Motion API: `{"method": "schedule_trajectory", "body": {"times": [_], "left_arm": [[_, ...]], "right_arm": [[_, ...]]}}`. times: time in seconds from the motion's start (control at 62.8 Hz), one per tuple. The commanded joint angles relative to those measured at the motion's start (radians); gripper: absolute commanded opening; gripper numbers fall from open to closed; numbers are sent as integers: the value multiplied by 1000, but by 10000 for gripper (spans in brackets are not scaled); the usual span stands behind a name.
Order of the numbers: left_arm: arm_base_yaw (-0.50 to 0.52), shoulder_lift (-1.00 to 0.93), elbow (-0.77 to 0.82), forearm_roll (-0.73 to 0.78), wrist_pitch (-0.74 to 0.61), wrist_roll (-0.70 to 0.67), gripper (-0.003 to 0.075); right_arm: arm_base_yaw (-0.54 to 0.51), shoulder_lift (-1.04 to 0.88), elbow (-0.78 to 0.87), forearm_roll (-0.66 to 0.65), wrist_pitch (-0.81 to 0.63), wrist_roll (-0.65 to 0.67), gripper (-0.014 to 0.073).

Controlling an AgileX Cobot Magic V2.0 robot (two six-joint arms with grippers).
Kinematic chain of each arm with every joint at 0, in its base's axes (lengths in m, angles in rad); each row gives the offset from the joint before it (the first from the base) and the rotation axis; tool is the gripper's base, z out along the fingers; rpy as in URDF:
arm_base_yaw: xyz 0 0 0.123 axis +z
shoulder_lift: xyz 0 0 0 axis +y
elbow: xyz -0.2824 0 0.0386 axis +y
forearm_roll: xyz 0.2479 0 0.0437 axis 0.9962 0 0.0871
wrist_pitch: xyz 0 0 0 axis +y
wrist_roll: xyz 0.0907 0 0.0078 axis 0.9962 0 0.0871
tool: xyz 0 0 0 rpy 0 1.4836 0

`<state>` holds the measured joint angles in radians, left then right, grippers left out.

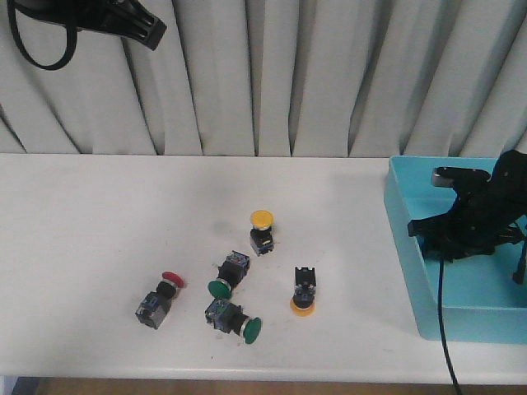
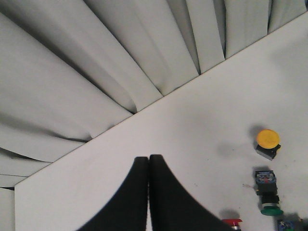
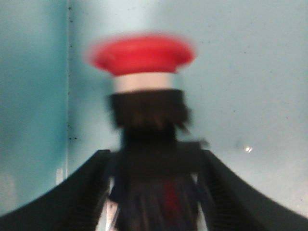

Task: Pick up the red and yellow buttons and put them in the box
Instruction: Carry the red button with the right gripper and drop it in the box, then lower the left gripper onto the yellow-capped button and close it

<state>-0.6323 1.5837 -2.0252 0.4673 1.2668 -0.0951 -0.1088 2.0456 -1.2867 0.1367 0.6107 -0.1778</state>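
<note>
My right gripper (image 3: 154, 159) is opening around the black body of a red button (image 3: 142, 53), low over the floor of the light-blue box (image 3: 250, 72). The front view shows that gripper (image 1: 428, 234) inside the box (image 1: 403, 239) at the table's right end, the button hidden. On the table lie another red button (image 1: 171, 281), an upright yellow button (image 1: 262, 220) and a yellow button standing on its cap (image 1: 303, 304). My left gripper (image 2: 148, 159) is shut and empty, raised high at the far left (image 1: 146, 31).
Two green-capped switches (image 1: 221, 286) (image 1: 247, 327) lie among the buttons near the table's middle. A pleated grey curtain (image 1: 272, 74) hangs behind the table. The right arm's black cable (image 1: 445, 329) drops across the box's near wall.
</note>
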Motion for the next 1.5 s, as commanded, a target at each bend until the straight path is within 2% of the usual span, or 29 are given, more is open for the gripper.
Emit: {"method": "schedule_trajectory", "body": {"times": [0.0,0.287,0.398,0.541,0.685,0.78,0.924,1.019,1.194,1.354,1.481], "left_arm": [[-4,-37,-26,23,-12,-11,-7],[-4,-37,-26,23,-12,-16,-4],[-4,-37,-26,21,-25,-36,5],[-4,-35,-26,-39,-95,-33,56],[-4,-6,-26,-74,-135,-33,183],[-4,37,-26,-81,-133,-33,335],[-4,121,-26,-81,-136,-36,527],[-4,180,-26,-85,-139,-47,599],[-4,289,-26,-188,-180,-85,609],[-4,387,-26,-222,-186,-84,601],[-4,457,-26,-248,-201,-84,592]], "right_arm": [[-6,-41,-22,-11,-6,-31,480],[-6,-81,-22,-11,24,-34,503],[-6,-167,-22,13,46,-34,502],[-6,-323,-22,64,72,-74,502],[-4,-493,-22,125,95,-127,502],[19,-601,-22,136,111,-167,502],[104,-764,-9,135,131,-176,502],[172,-848,19,134,129,-176,502],[254,-984,102,79,108,-176,502],[265,-1076,207,-16,6,-139,502],[265,-1127,272,-31,-78,-95,502]]}}
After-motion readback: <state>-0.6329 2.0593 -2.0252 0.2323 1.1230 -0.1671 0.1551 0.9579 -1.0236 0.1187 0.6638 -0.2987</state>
